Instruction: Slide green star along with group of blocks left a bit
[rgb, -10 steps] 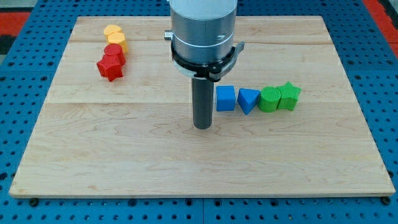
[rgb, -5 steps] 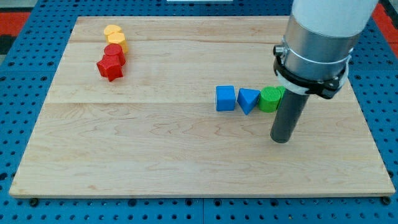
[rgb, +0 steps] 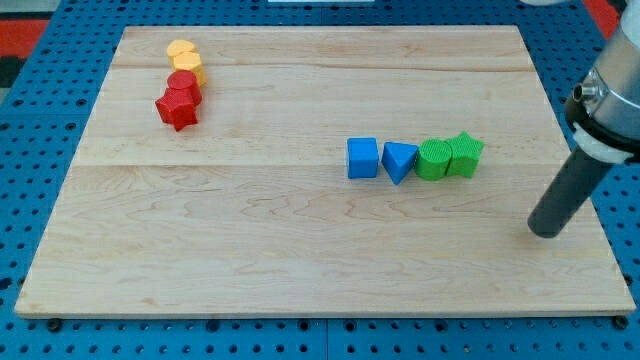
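**Resting at the right, my tip stands clear of the green star's row**

Starting at the far left of the worktop (rgb: 300, 260), a yellow block (rgb: 184, 56), a red round block (rgb: 184, 84) and a red star (rgb: 177, 108) sit touching in a short line. Right of centre runs a row: blue cube (rgb: 363, 158), blue triangle (rgb: 399, 161), green round block (rgb: 435, 159) and green star (rgb: 465, 153), the two greens touching. My tip (rgb: 546, 231) rests nearer and to the right of the green star, well apart. The tool is a plain rod, holding nothing.
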